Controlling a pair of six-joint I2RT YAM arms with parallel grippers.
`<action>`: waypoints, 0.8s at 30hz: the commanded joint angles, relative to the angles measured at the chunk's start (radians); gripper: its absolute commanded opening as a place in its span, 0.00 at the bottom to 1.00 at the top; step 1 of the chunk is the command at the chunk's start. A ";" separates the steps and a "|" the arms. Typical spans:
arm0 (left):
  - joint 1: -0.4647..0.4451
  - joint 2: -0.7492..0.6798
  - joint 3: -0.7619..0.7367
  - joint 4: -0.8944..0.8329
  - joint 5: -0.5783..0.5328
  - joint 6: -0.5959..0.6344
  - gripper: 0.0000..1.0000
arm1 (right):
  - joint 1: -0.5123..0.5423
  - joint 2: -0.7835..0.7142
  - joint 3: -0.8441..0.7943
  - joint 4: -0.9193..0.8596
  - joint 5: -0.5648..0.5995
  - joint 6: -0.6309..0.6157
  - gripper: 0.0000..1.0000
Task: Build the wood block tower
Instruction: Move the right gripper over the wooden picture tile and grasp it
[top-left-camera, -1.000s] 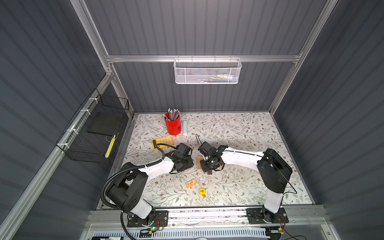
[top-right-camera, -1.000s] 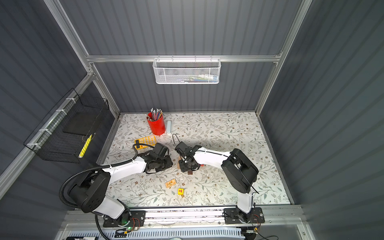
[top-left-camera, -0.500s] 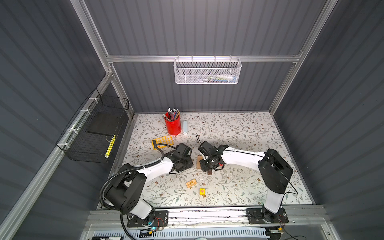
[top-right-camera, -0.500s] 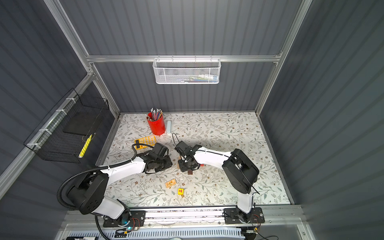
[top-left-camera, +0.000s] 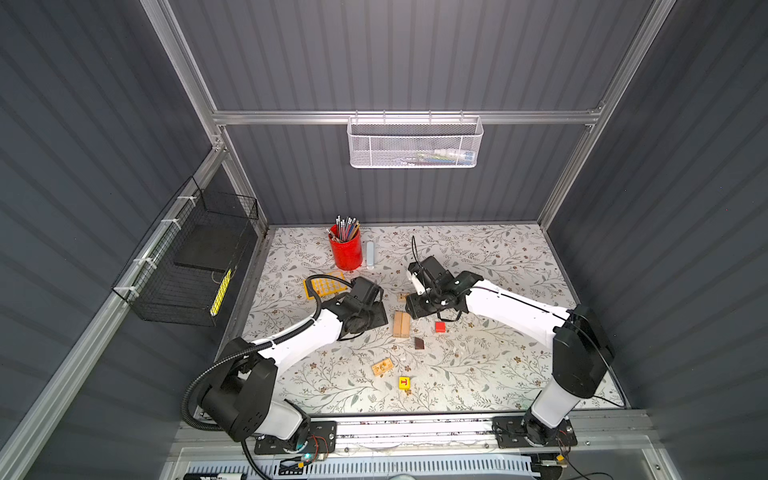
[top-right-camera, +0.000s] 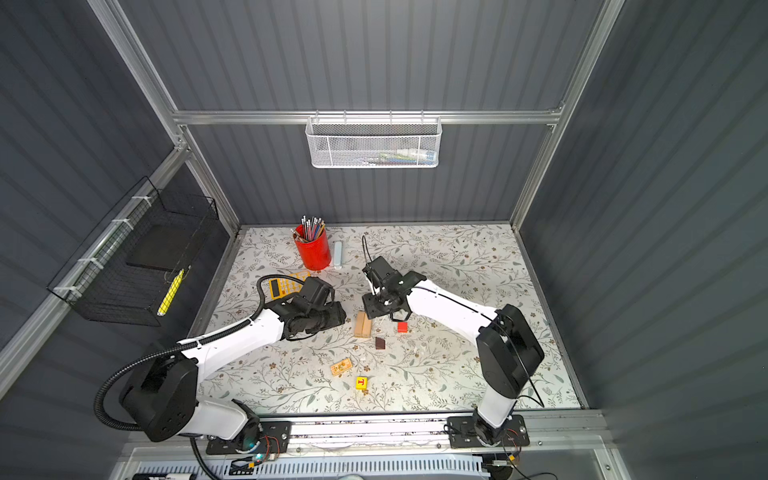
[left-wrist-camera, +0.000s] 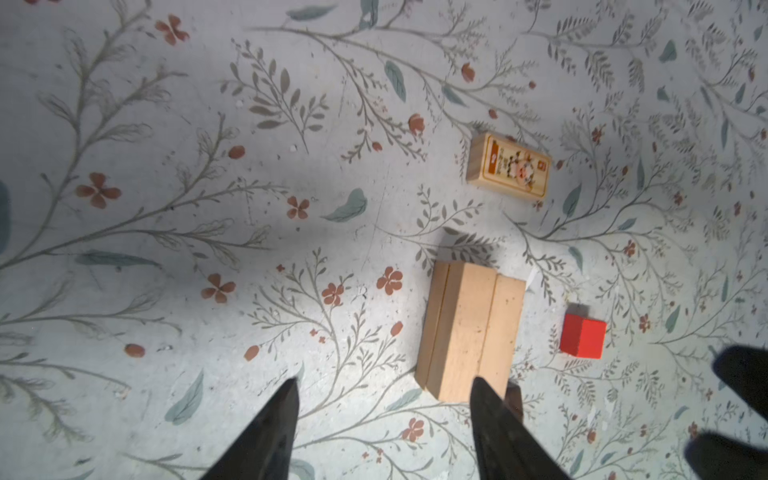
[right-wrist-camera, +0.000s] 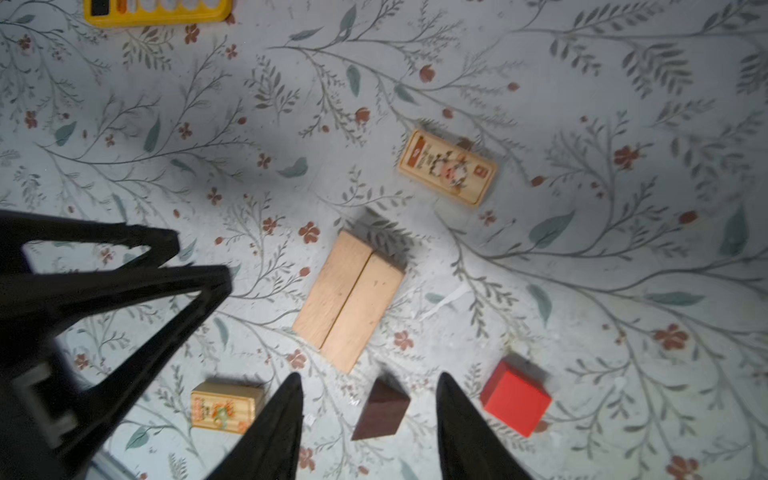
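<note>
Tan planks (right-wrist-camera: 332, 291), two, one red cube (right-wrist-camera: 515, 399); left pincer (left-wrist-camera: 384, 380), right pincer (right-wrist-camera: 369, 374) gape open.

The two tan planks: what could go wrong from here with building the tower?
1. One finger of the open left gripper hangs over the end of the tan planks; coming down, it may push them apart.
2. The dark wedge lies under the open right gripper; its sloped faces may slip from a grip.
3. Both grippers hover close together and could collide.
</note>
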 joint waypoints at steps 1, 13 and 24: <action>0.006 -0.034 0.062 -0.083 -0.085 0.074 0.72 | -0.052 0.066 0.054 -0.042 0.018 -0.095 0.58; 0.006 -0.075 0.094 -0.124 -0.194 0.098 0.89 | -0.085 0.281 0.213 -0.072 -0.008 -0.289 0.74; 0.007 -0.075 0.094 -0.135 -0.220 0.089 0.97 | -0.090 0.382 0.275 -0.085 0.020 -0.298 0.76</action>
